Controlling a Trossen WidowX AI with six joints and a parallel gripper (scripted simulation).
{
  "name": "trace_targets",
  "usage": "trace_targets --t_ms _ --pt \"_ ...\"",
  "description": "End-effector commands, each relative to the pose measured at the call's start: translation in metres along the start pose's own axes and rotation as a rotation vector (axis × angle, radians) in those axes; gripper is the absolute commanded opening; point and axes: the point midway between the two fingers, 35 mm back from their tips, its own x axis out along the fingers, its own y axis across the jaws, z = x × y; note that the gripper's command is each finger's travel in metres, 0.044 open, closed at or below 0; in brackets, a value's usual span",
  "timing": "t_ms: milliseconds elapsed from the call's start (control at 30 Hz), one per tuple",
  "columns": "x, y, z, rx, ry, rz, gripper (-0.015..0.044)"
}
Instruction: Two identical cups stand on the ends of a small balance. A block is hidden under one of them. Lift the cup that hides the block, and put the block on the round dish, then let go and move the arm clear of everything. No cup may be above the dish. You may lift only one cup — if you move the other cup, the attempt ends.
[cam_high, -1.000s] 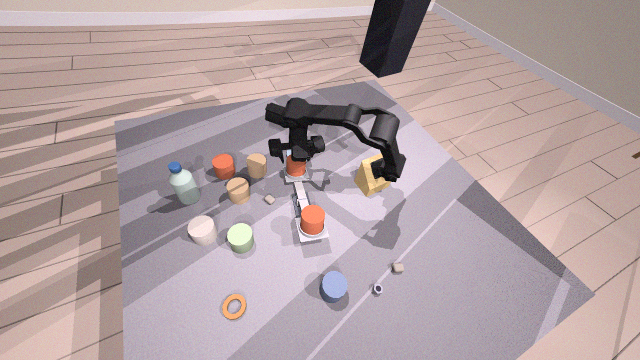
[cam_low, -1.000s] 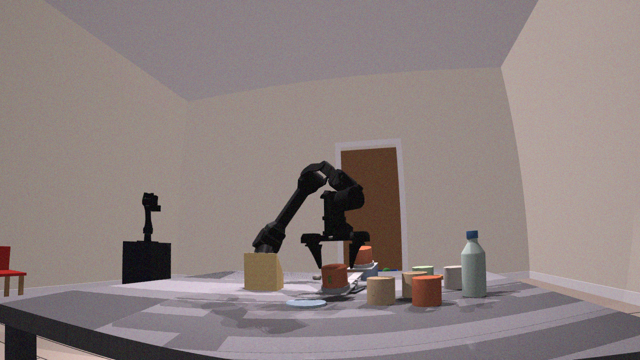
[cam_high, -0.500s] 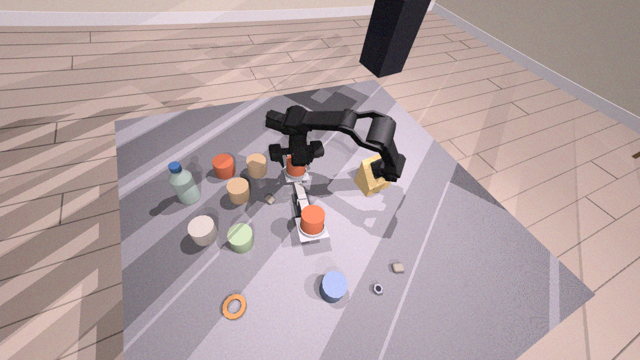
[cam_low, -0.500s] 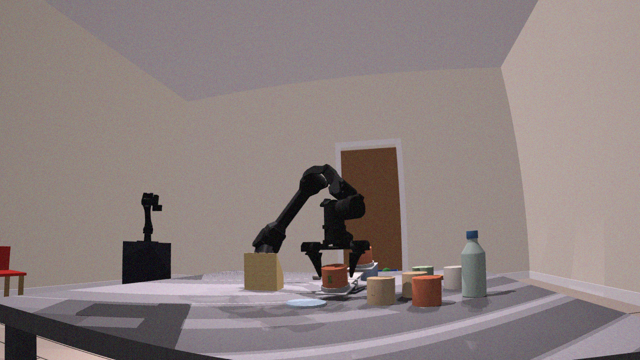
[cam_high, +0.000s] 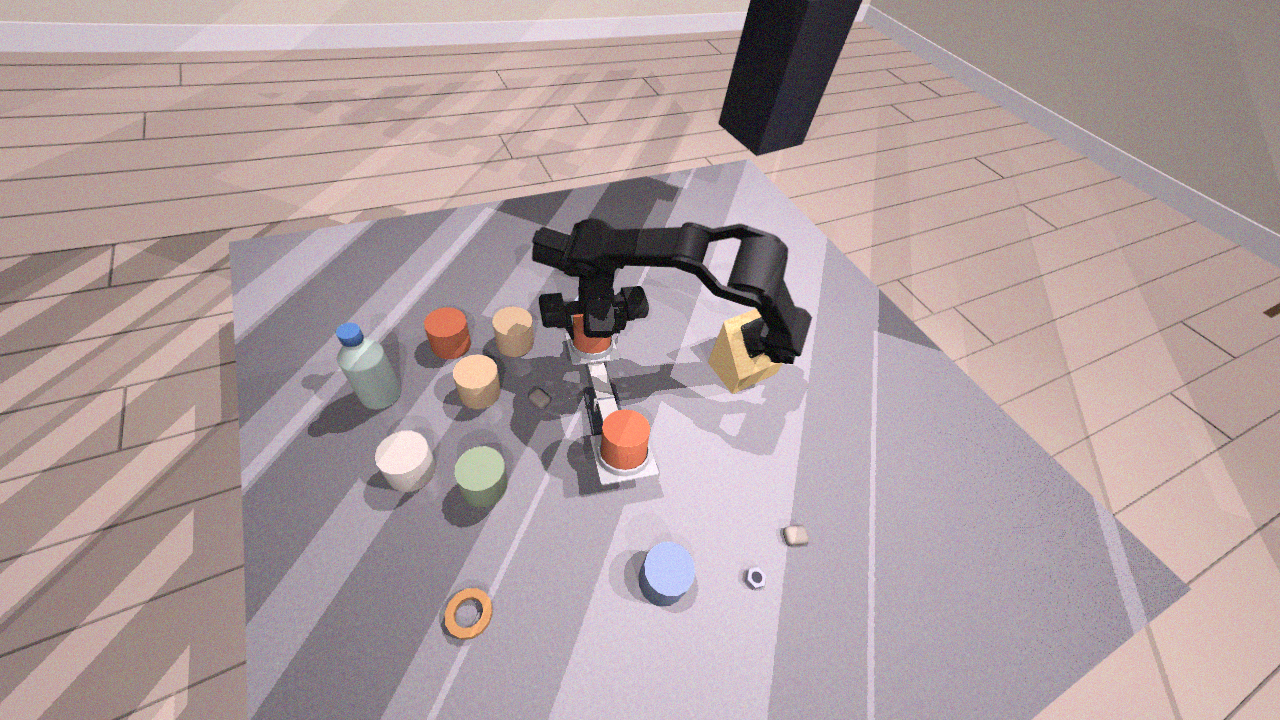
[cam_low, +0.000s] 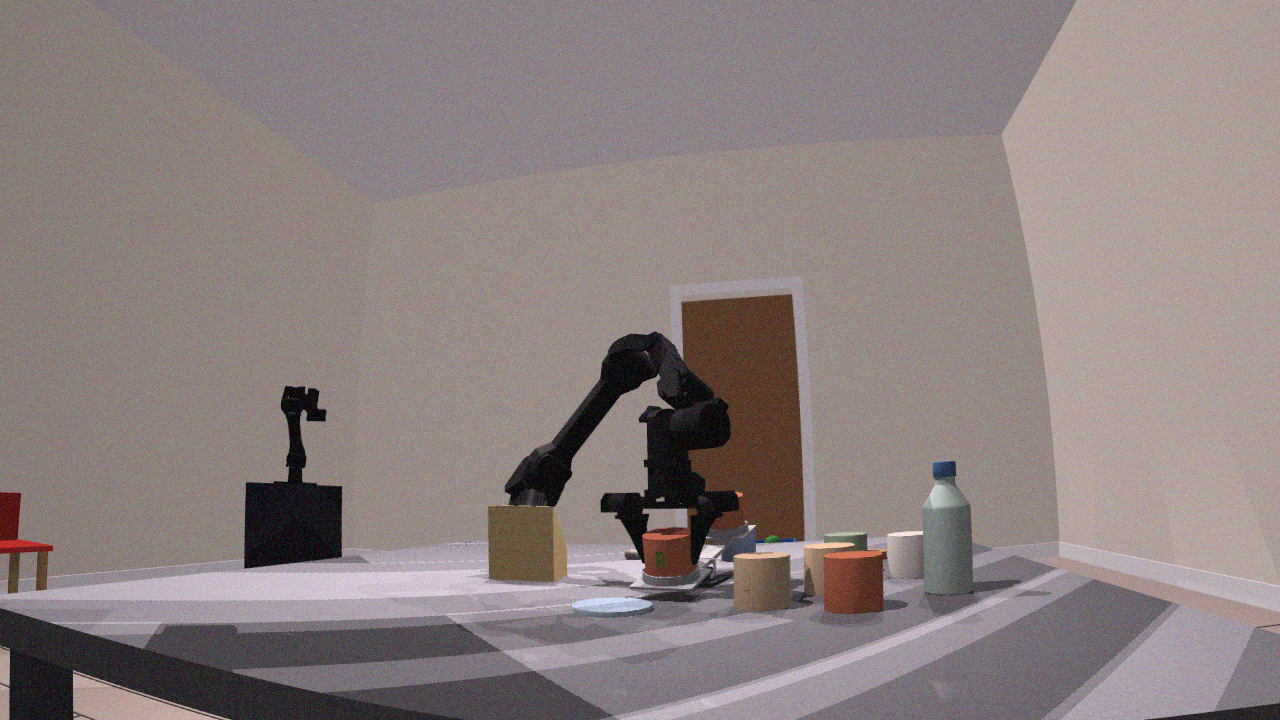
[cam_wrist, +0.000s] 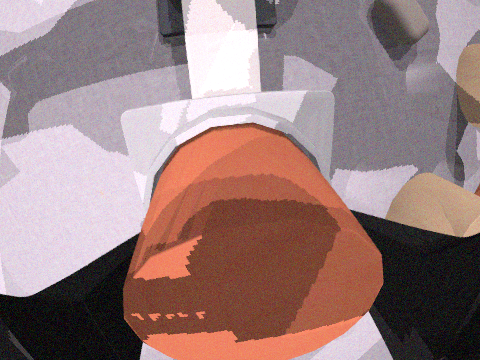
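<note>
The balance (cam_high: 599, 380) (cam_wrist: 222, 55) carries two orange-red cups and tilts down toward the end under my gripper. My gripper (cam_high: 594, 333) (cam_low: 671, 557) (cam_wrist: 243, 230) points down around the cup on that low end (cam_low: 667, 548) (cam_wrist: 240, 165), with one finger against each side. It looks shut on this cup, which still stands on its white pan and bears a small dark green mark. The other cup (cam_high: 624, 440) stands on the raised end. The light blue round dish (cam_low: 612, 607) lies just beyond the low end. A yellow block shows.
Beside the balance stand two tan cylinders (cam_high: 512, 331) (cam_high: 476, 381), a red cylinder (cam_high: 447, 333) (cam_low: 853, 582), a white one (cam_high: 404, 461), a green one (cam_high: 480, 476) and a bottle (cam_high: 371, 371) (cam_low: 947, 537). A yellow block (cam_high: 733, 358) (cam_low: 521, 544) is by the arm's lower part.
</note>
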Motion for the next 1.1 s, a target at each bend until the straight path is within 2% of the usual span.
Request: trace_targets --t_ms 0,33,400,433,1067 --pt "0.001 0.0 0.001 0.006 -0.005 -0.001 0.0308" --pt "0.001 0.0 0.001 0.006 -0.005 -0.001 0.0301" --pt "-0.008 -0.002 0.0 0.006 -0.004 -0.001 0.0012" --pt "-0.009 -0.002 0.0 0.006 -0.004 -0.001 0.0" --pt "-0.032 -0.006 -0.002 0.007 -0.002 -0.002 0.0"
